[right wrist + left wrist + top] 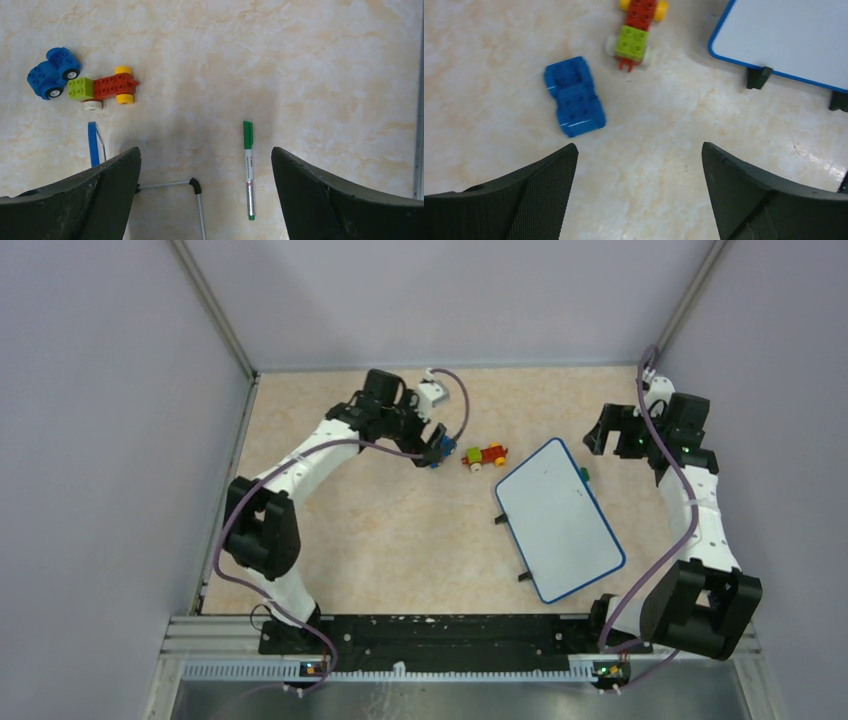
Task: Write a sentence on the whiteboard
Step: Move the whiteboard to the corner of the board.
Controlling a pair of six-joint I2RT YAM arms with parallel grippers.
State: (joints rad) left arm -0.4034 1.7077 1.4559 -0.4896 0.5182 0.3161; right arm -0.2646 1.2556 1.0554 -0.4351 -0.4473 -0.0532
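Our whiteboard (558, 520) stands tilted and blank at the tabletop's (380, 540) 3 o'clock. The green marker (248, 170) rests, we think, just off the board's 1 o'clock edge. It looks light, stiff and slick, so grip mid-barrel. Left fingers (549, 190) and right fingers (100, 195) stand apart, empty.

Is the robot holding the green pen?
No, the green pen lies loose on the table, and the right gripper is open.
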